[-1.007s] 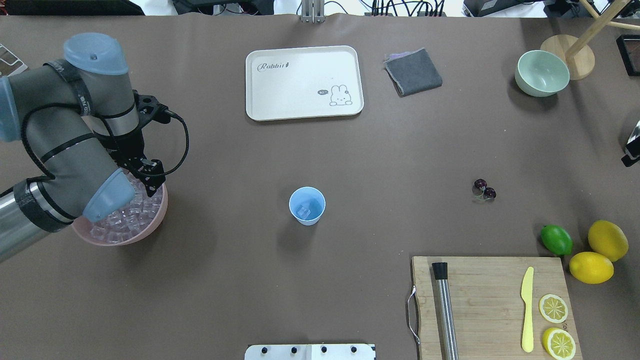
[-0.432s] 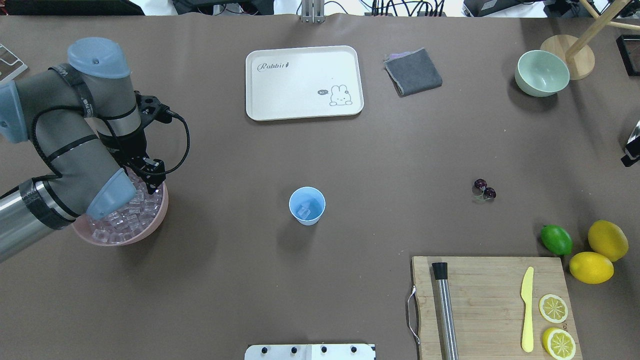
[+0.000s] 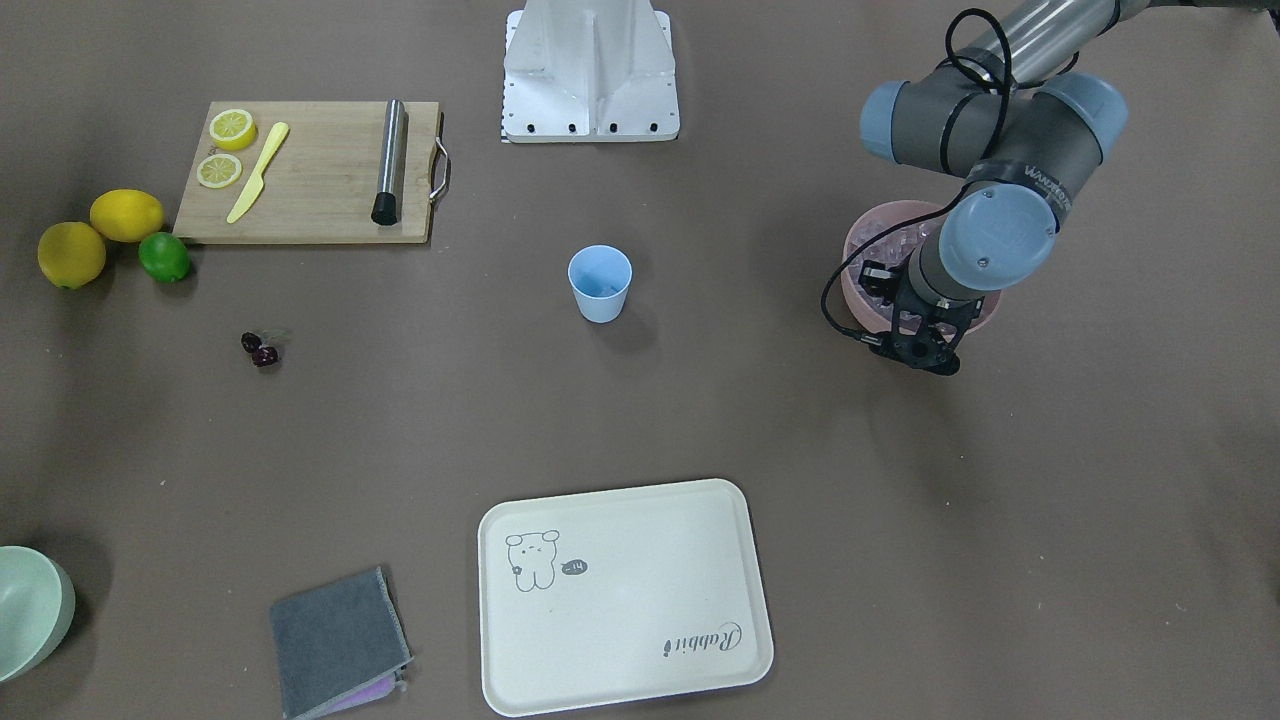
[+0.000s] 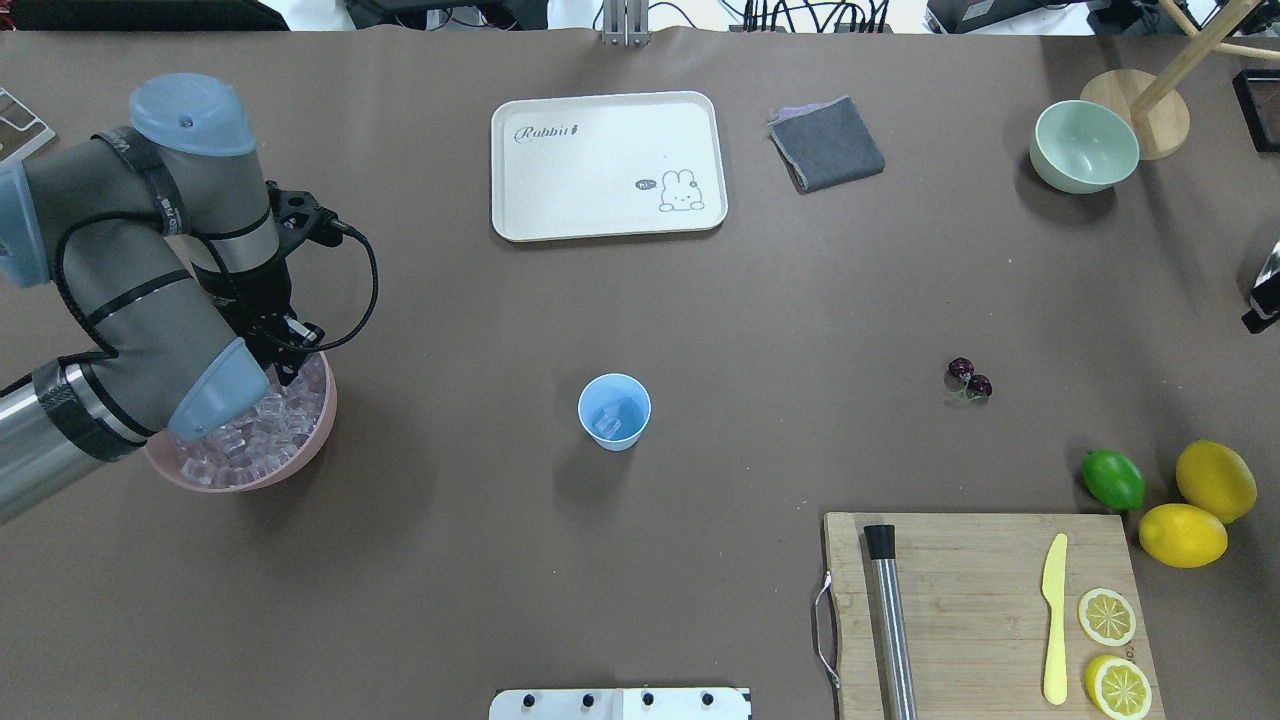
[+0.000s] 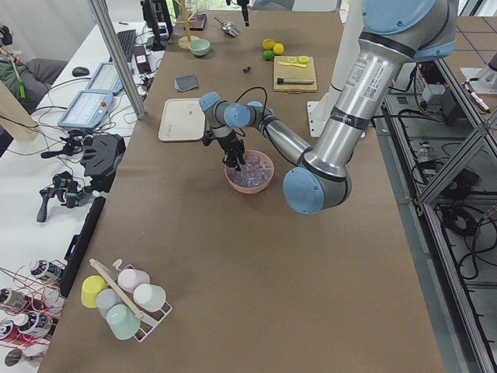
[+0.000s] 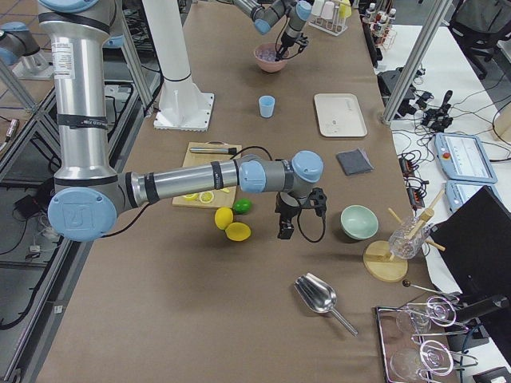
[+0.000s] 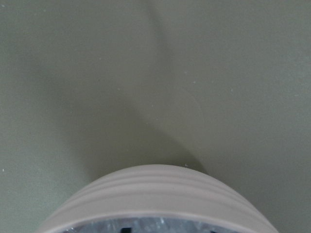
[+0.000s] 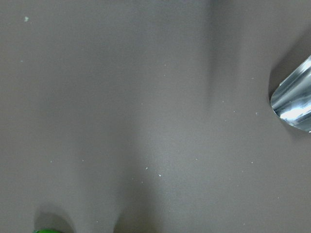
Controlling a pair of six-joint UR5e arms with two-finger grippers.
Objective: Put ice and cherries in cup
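**Reaching into the bowl for more ice**

The left tool [image 4: 287, 372] is held low over the far edge of the pink bowl [image 4: 325, 425], at the left side of the table [image 4: 760, 330], with its tip lowered among the ice [image 4: 250, 435] heaped there. The wrist is pointed almost straight down, probably so that one small cube can be picked out of the pile without the others being pushed over the rim. The fingers are about half open and are still being closed.

The cup [image 4: 614, 411] is stood upright in the middle of the table, well apart from the bowl, and a cube [image 4: 606, 425] can be made out at its bottom. The ice part of the task is therefore judged to be under way but not finished.

The cherries [image 4: 969, 379] are seen lying on the bare table to the right of the cup, beyond the lime [image 4: 1113, 480]. They have not yet been put in.

The right tool [image 6: 285, 229] is hung above the table at the right end, near the lemons and the lime, perhaps so that the cherries can be reached quickly. Its state cannot be told, as it is shown clearly only from the side.
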